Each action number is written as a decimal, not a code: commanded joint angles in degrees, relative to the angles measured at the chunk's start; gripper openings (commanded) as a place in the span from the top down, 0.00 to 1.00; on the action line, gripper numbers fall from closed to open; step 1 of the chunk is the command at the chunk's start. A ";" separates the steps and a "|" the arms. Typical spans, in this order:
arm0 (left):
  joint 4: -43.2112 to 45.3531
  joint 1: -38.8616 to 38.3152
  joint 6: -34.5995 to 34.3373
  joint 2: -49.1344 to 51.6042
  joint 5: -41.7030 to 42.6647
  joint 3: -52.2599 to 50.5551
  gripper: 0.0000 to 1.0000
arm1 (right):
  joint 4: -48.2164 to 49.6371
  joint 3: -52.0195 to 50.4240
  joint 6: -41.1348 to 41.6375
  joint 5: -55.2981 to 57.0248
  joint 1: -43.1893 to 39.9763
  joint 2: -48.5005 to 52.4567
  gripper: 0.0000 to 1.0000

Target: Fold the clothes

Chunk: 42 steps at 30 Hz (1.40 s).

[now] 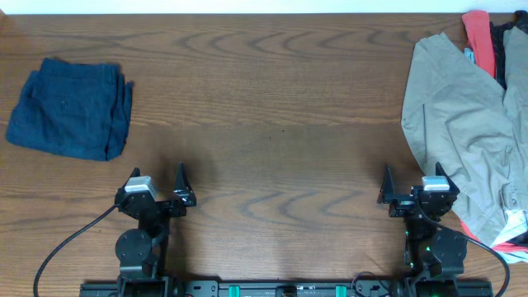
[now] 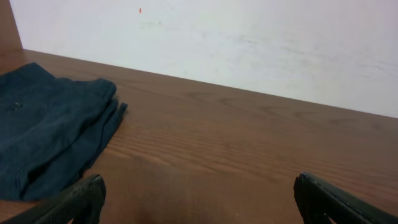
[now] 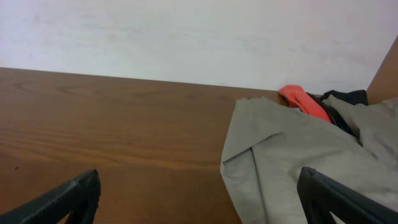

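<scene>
Large khaki-beige shorts (image 1: pixel 458 115) lie crumpled at the table's right edge, also in the right wrist view (image 3: pixel 298 162). A red garment (image 1: pixel 478 33) and a black one (image 1: pixel 513 49) lie behind them; a pale-blue bit (image 1: pixel 513 223) shows at their near end. A folded dark blue denim garment (image 1: pixel 70 107) lies at the far left, also in the left wrist view (image 2: pixel 50 130). My left gripper (image 1: pixel 157 177) is open and empty near the front edge. My right gripper (image 1: pixel 412 180) is open and empty, its right finger beside the shorts.
The brown wooden table (image 1: pixel 272 107) runs between the two piles. A white wall (image 2: pixel 249 43) stands behind the far edge. Black cables (image 1: pixel 58 247) trail from both grippers at the front.
</scene>
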 commanded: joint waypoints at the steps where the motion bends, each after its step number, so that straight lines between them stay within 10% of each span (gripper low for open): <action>1: -2.69 0.28 0.33 -0.35 -0.76 -0.50 0.02 | -0.24 -0.09 -0.74 -0.20 -0.33 -0.24 0.01; 31: -2.69 0.28 0.28 0.83 -0.76 -0.26 0.02 | 0.61 0.90 2.47 6.54 -0.39 -0.22 0.01; 42: -2.67 0.28 0.33 15.61 -0.76 6.36 0.02 | -0.31 8.96 4.24 8.63 -0.39 10.93 0.01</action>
